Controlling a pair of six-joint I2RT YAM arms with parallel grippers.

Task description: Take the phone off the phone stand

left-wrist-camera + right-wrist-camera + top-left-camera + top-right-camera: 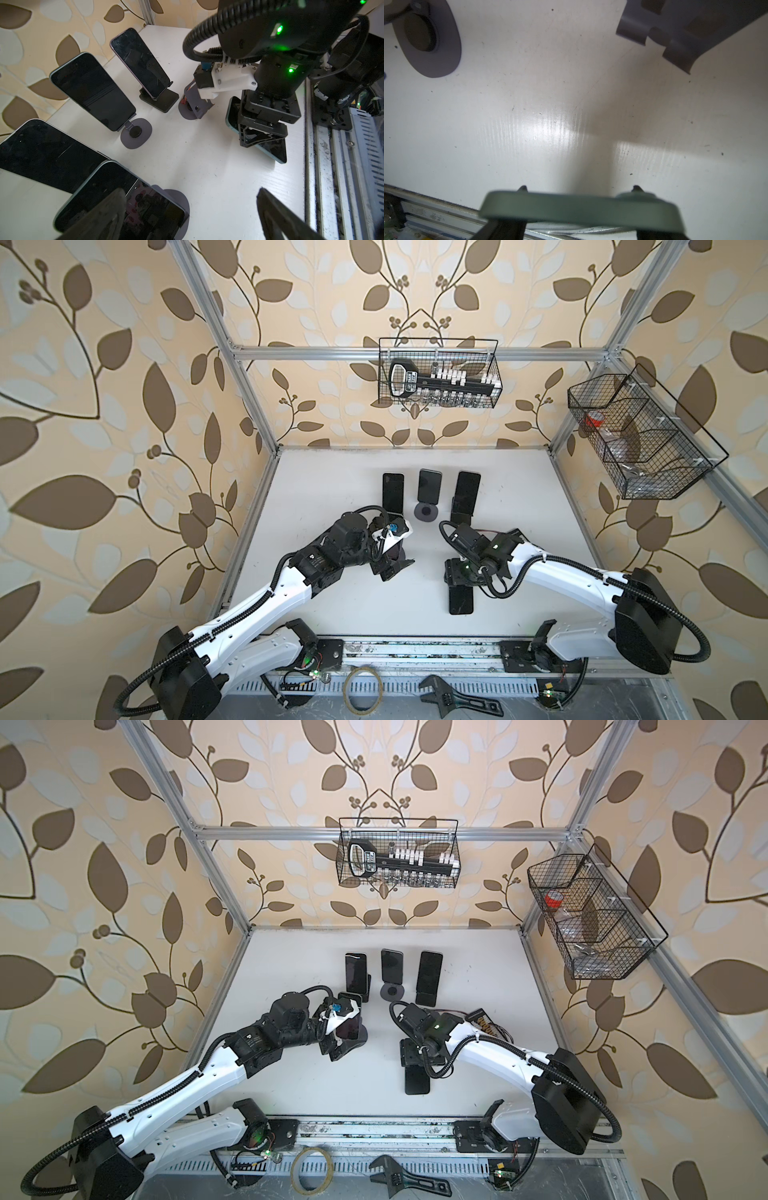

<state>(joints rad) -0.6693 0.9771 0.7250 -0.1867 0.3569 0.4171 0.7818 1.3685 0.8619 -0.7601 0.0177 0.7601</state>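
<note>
My right gripper (460, 588) is shut on a dark phone (461, 600) with a teal edge, holding it tilted low over the white table (332, 614) near the front. In the right wrist view, that teal edge (581, 207) lies across between the fingers. An empty grey phone stand (195, 104) stands just behind it, also seen in the right wrist view (695, 31). My left gripper (191, 224) is open, wide apart, beside another phone (120, 203) that leans on a grey round stand (179, 199); one finger (104, 218) overlaps its screen.
Three more phones lean on stands at the back: left (392, 493), middle (430, 489) and right (467, 493). Wire baskets hang on the back rail (440, 373) and right rail (640, 435). A wrench (457, 697) and a tape ring (363, 691) lie beyond the front rail.
</note>
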